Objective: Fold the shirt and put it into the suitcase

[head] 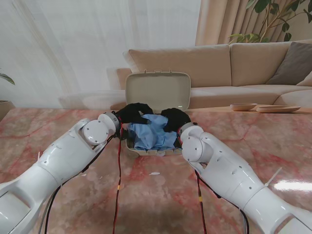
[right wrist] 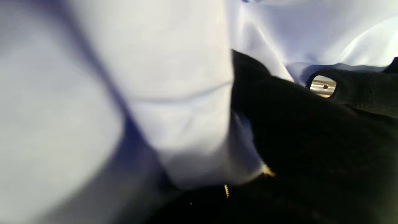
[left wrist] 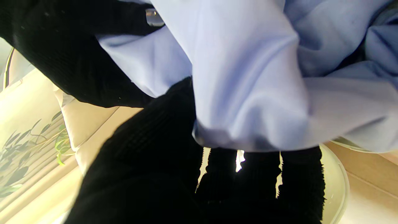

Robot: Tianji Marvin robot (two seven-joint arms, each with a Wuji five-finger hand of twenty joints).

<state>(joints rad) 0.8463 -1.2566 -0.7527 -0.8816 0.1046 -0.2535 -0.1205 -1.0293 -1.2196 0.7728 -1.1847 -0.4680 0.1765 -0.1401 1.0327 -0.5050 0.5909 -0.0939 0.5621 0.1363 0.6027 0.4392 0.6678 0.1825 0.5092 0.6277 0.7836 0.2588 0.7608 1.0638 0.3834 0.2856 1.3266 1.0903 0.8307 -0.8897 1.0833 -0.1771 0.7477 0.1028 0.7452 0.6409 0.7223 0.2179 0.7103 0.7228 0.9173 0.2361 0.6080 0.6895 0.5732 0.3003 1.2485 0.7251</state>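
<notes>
I see the crumpled light-blue cotton shirt [head: 155, 132] bunched inside the small beige hard-shell suitcase [head: 157, 90], which stands open near the far edge of the pink marble worktop [head: 156, 195]. My black-gloved left hand [head: 132, 113] and right hand [head: 174, 119] are each opening to let go of folds of the shirt over the case.

A: What colour is the shirt [head: 155, 132]?

B: Plain light blue, paler (nearly lavender-white) in the wrist views. It sits mid-frame in a beige suitcase [head: 157, 90].

A: And the hands?

B: Both black: left hand [head: 133, 113], right hand [head: 175, 119]. The arms at the lower corners are glossy white, with red and black cables.

A: The table [head: 156, 195]?

B: Pink-red marble, veined white. The sofa [head: 219, 66], upper right, is tan.
</notes>
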